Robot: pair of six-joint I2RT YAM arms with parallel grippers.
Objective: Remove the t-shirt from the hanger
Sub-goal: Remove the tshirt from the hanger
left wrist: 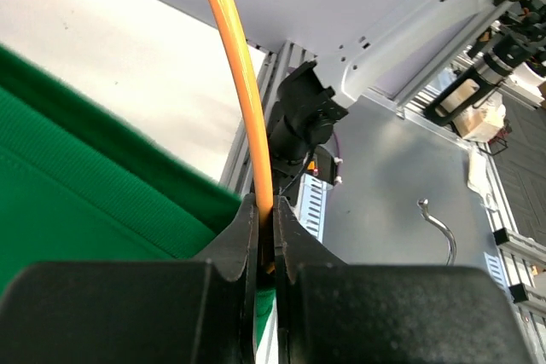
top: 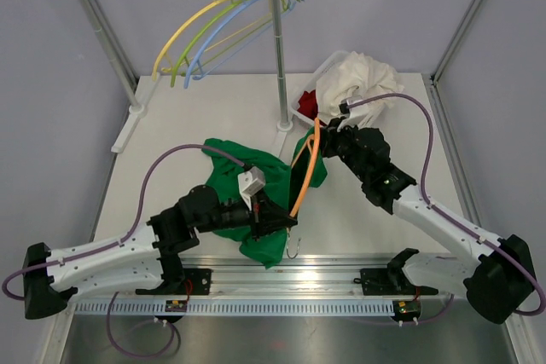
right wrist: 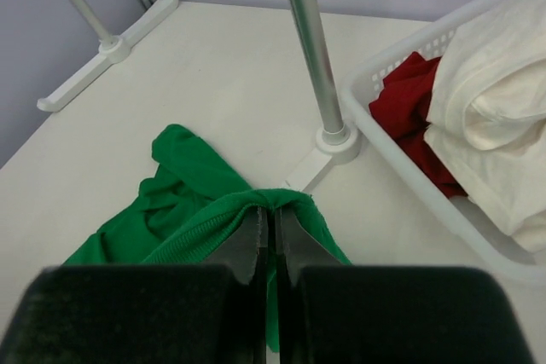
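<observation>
We see the left gripper (left wrist: 264,210) clamped tight on the orange hanger (left wrist: 243,83), with no gap left between its jaws. The right gripper (right wrist: 271,215) is pinched on a ribbed edge of the green t-shirt (right wrist: 196,202). The t-shirt lies crumpled on the white table (right wrist: 213,66) between the two arms, draped over the hanger.

You have bright, even, diffuse light with only soft shadows across all views, though in the left wrist view the black fingers (left wrist: 241,245) read dark and detail-poor, the green t-shirt (left wrist: 77,176) left of them is blurred, and the orange hanger (left wrist: 242,83) above them shows a mild sheen.
</observation>
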